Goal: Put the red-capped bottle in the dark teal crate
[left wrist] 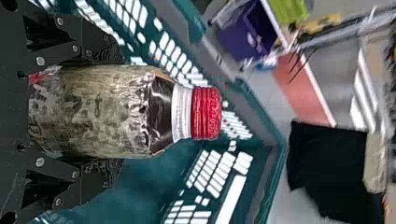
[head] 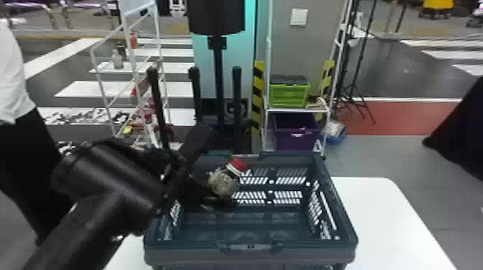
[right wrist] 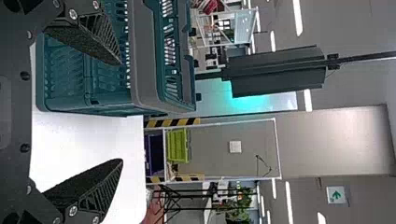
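Left tool [left wrist: 122,111], fingers closed to the width of one red-capped bottle [left wrist: 84,109], firmly about its body; red cap [left wrist: 206,113] pointing out past the fingertips; right tool [right wrist: 122,112], fingers spread wide, holding nothing, beside the crate.

Bottle, tilted, within the opening of the dark teal crate [head: 302,253], toward its left part; contact with the crate floor not visible.

Risks, by judgement: toppling and rolling, from release at this tilt; a hard drop, from parting the fingers with the base well above the crate floor; slipping, from glossy wrap between hard pads; snagging on the left rim, from lowering or withdrawing the wrist too near that side; crate shoved askew, from knuckles pressing a slatted wall; bottle dragged along, from lifting away before both pads come clear.

Bench [head: 388,215], white, smooth, round-cornered; bearing the crate, with bare top to its right; likely to offer little grip should the crate take a knock.

Beyond, the room: black stand with large dark cylinder [head: 216,16]; white shelf unit [head: 296,110], carrying green box [head: 289,95] above, purple box [head: 296,138] below; yellow-and-black striped post [head: 258,93] beside it; black tripod [head: 346,95]; grey wall [head: 305,46] with pale plate [head: 298,17]; red floor patch [head: 384,118]; dark floor with white stripes, farther off.
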`<state>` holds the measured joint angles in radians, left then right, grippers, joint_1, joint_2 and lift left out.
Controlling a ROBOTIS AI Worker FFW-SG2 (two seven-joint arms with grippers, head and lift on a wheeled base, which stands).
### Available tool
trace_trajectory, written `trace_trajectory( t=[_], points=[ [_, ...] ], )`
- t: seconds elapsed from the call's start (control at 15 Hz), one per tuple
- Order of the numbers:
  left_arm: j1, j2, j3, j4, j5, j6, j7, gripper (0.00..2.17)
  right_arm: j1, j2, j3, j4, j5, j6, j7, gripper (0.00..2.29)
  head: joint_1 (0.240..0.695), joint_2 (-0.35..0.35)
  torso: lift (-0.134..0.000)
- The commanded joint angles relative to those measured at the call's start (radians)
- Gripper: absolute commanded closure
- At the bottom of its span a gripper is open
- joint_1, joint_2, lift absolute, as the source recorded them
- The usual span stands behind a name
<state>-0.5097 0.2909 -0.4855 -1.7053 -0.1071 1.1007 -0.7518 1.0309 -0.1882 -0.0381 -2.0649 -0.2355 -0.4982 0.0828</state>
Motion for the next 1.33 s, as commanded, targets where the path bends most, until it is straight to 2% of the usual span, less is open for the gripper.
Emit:
trace_trajectory(
  t=[0.0,0.2,0.33,0.47,0.6,1.07,1.2,1.27],
  points=[
    [-0.066,-0.052,-0.061,0.227,-0.042,-0.172,-0.044,1.79,0.008,0.01,-0.008,0.009,0.001,-0.021,0.0,0.15,0.499,0.0,0.0],
    [-0.128,-0.139,-0.093,0.506,-0.095,-0.393,-0.092,1.79,0.008,0.018,-0.006,0.009,0.002,-0.024,0.0,0.15,0.499,0.0,0.0],
    [-0.161,-0.205,-0.094,0.676,-0.174,-0.555,-0.138,1.79,0.008,0.026,0.001,0.006,0.01,-0.024,0.0,0.15,0.499,0.0,0.0],
    [-0.202,-0.245,-0.131,0.819,-0.191,-0.684,-0.149,1.79,0.009,0.029,0.003,0.008,0.012,-0.033,0.0,0.15,0.499,0.0,0.0],
    [-0.213,-0.271,-0.136,0.877,-0.243,-0.739,-0.164,1.79,0.014,0.032,0.003,0.008,0.013,-0.046,0.0,0.15,0.499,0.0,0.0],
    [-0.217,-0.276,-0.15,0.909,-0.292,-0.745,-0.167,1.76,0.017,0.032,0.003,0.008,0.013,-0.058,0.0,0.15,0.499,0.0,0.0],
    [-0.217,-0.276,-0.15,0.903,-0.304,-0.739,-0.176,1.56,0.017,0.032,0.003,0.008,0.013,-0.058,0.0,0.15,0.499,0.0,0.0],
    [-0.216,-0.276,-0.15,0.892,-0.312,-0.727,-0.173,1.15,0.017,0.032,0.001,0.008,0.012,-0.058,0.0,0.15,0.499,0.0,0.0]
  ],
)
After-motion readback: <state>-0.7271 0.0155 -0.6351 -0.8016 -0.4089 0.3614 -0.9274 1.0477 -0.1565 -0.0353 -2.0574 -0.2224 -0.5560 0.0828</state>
